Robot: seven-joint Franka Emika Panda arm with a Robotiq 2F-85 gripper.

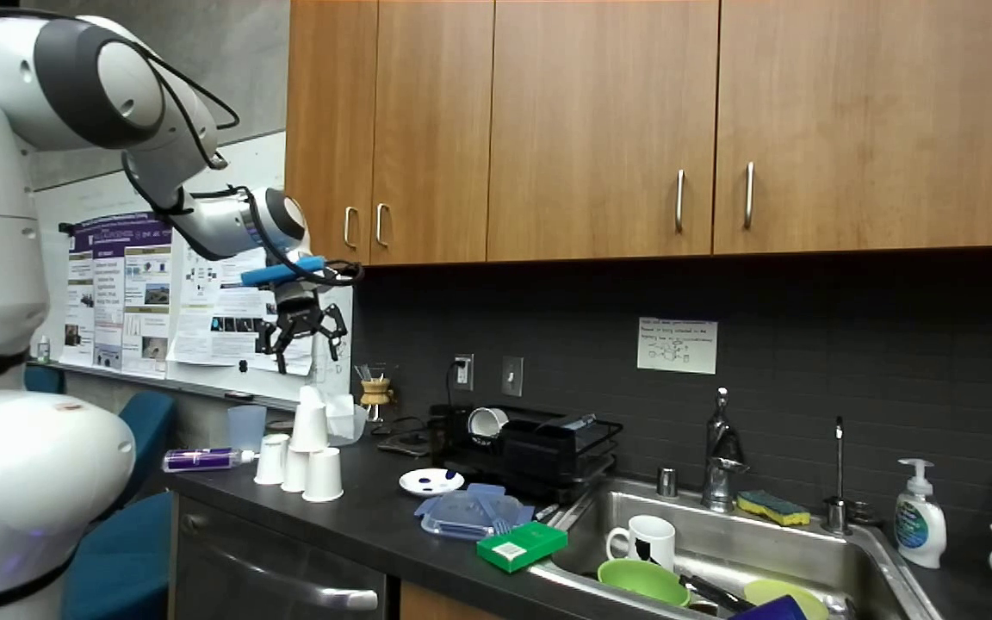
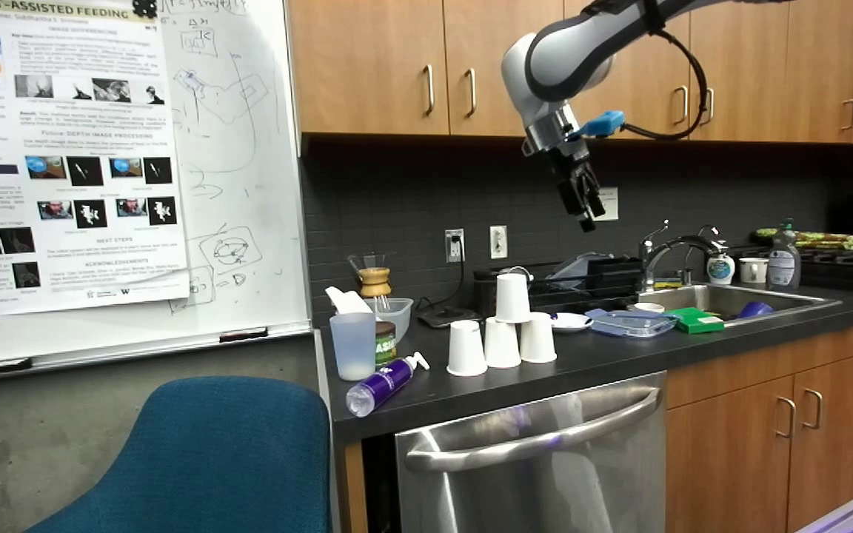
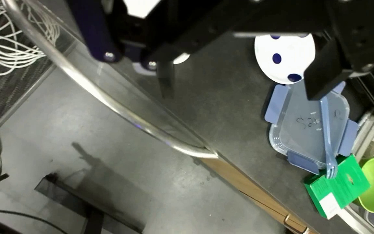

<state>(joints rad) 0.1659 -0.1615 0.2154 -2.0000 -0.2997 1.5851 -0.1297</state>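
Note:
My gripper (image 1: pixel 307 362) hangs in the air, well above the dark counter (image 1: pixel 380 508), with nothing between its fingers. In the wrist view the jaws stand wide apart, one finger (image 3: pixel 323 76) overlapping the view of a white plate (image 3: pixel 281 58) with blue spots. Beside that plate lies a lidded clear container (image 3: pixel 304 130) with a blue fork (image 3: pixel 326 133) on it. A green box (image 3: pixel 339 185) sits against the container's end. White cups (image 2: pixel 502 344) form a small pyramid, one cup (image 2: pixel 512 297) on top; in the wrist view the gripper mostly hides them.
A purple bottle (image 2: pixel 382 385) lies near the counter's end, beside a bluish tumbler (image 2: pixel 354 344). Behind stands a black dish rack (image 1: pixel 539 452). The sink (image 1: pixel 771 542) holds a white mug (image 1: pixel 651 538) and a green bowl (image 1: pixel 642 581). Wooden cabinets (image 1: pixel 604 129) hang above.

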